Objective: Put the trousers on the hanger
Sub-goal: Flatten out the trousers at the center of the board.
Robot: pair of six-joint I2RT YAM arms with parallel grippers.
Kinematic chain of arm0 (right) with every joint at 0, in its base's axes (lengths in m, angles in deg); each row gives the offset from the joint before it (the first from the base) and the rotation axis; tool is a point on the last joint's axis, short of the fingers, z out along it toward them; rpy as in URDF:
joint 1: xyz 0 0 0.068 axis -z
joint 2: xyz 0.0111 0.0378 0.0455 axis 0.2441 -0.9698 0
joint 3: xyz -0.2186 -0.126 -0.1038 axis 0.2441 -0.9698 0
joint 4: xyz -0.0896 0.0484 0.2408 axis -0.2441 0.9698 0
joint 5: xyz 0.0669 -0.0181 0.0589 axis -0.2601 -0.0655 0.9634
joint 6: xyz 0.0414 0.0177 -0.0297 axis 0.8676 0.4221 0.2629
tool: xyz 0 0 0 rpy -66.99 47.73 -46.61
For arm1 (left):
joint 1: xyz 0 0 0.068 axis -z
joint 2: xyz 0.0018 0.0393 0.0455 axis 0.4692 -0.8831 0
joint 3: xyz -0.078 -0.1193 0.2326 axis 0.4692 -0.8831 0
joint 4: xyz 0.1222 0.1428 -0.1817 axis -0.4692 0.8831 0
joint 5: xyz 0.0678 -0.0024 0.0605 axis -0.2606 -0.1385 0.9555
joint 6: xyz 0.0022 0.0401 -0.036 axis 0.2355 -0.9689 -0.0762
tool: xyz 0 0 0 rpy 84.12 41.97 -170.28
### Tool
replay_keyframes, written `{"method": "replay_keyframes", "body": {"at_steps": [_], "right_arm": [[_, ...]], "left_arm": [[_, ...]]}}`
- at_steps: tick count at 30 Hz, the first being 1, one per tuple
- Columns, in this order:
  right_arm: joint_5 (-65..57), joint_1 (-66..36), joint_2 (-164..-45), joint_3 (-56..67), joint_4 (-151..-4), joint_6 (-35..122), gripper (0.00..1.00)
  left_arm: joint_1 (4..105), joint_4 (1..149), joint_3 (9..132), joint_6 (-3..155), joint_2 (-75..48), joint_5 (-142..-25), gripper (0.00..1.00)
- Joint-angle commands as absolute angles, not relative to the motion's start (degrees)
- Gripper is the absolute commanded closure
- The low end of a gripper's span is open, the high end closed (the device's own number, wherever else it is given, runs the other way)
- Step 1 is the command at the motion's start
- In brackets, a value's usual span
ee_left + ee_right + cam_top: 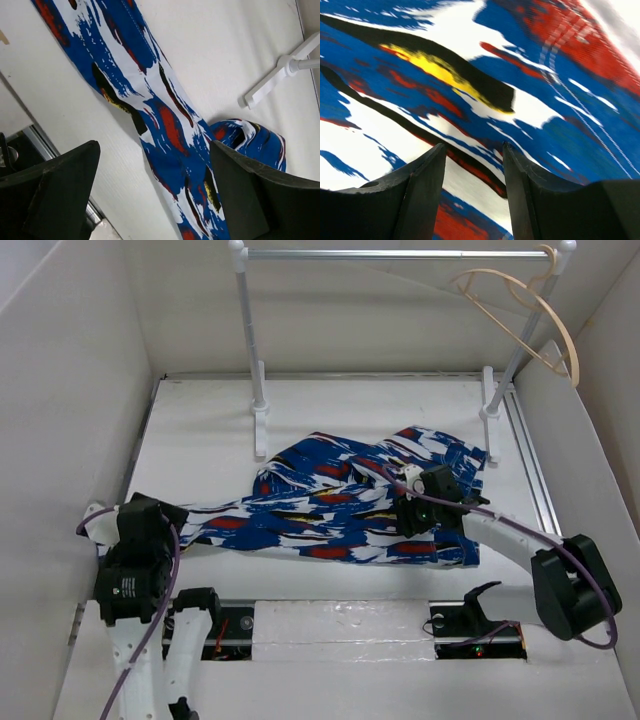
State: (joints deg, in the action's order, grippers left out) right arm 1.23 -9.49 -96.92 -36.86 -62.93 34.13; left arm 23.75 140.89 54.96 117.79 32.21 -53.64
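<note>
**A:** Where do we stand with the trousers (340,505)?

**B:** They lie rumpled on the desk (200,430), between our two arms, with one leg stretched out to the left. The hanger (570,350) hangs from the rail (400,254) at the far right corner, well apart from the cloth. So we judge that nothing is on it yet.

**A:** And our left claw (154,150)?

**B:** It is released, with the fingers spread wide over that long leg and the cloth lying flat beneath. It holds nothing.

**A:** The right claw (473,147)?

**B:** It sits low over the waist end, fingers half spread. The pattern runs unbroken behind the gap, so we take it that this claw is not grasping anything either.

**A:** What worries us from here?

**B:** The fabric is soft and lies in layers. If we pinch only the top layer, the rest will likely sag and drag across the desk as we lift. If we take one leg alone, the trousers would hang lopsided and may slide off the hanger's lower bar.

**A:** And the hanger itself?

**B:** It hangs only by its small hook. A shove from bunched cloth could swing it or knock it off the rail. The trailing leg could also snag on the white post (255,370) as we carry it across.
</note>
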Motion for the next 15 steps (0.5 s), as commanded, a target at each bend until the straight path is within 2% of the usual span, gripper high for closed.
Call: {"method": "replay_keyframes", "body": {"at_steps": [1, 2, 3, 4, 5, 6, 7, 8, 10, 11, 13, 15], "right_arm": [[0.82, -8.28, -93.92, -35.51, -60.08, 31.06, 0.45], [1.26, -7.76, -92.35, -34.9, -59.2, 30.36, 0.53], [1.26, -7.76, -92.33, -34.63, -59.19, 29.92, 0.53], [1.35, -7.76, -91.81, -34.36, -58.85, 29.56, 0.64], [1.44, -7.76, -91.45, -34.19, -58.67, 29.21, 0.77], [1.7, -7.76, -90.84, -33.93, -58.58, 28.69, 0.98], [1.88, -7.76, -90.84, -33.31, -58.4, 28.25, 1.0], [2.05, -7.76, -90.84, -33.13, -58.14, 27.81, 1.0], [2.05, -7.76, -91.27, -32.96, -58.4, 26.4, 1.0], [1.7, -7.76, -91.88, -32.43, -58.14, 26.14, 1.0], [1.35, -7.76, -93.99, -31.82, -57.7, 26.04, 0.83], [1.87, -7.76, -95.23, -31.29, -57.44, 26.92, 0.7]], "left_arm": [[23.59, 136.97, 55.56, 116.19, 28.56, -53.59, 0.13], [23.59, 127.47, 52.6, 111.74, 24.46, -61.34, 0.16], [23.59, 127.37, 52.57, 111.69, 24.41, -61.42, 0.17], [23.59, 124.24, 51.35, 111.52, 22.33, -64.73, 0.2], [23.59, 118.46, 49.34, 111.78, 20.39, -67.28, 0.34], [23.59, 114.58, 47.49, 111.87, 16.98, -72.79, 0.43], [23.59, 111.23, 46.17, 112.74, 15.38, -74.59, 0.58], [23.59, 106.15, 44.41, 113.53, 12.23, -78.26, 1.0], [23.59, 100.16, 43.08, 114.42, 8.96, -82.32, 1.0], [24.28, 96.12, 42.99, 114.42, 6.86, -83.64, 0.93], [25.51, 93.19, 43.95, 113.46, -1.04, -87.17, 0.84], [33.66, 91.52, 49.03, 111.27, -9.66, -84.9, 0.68]]}}
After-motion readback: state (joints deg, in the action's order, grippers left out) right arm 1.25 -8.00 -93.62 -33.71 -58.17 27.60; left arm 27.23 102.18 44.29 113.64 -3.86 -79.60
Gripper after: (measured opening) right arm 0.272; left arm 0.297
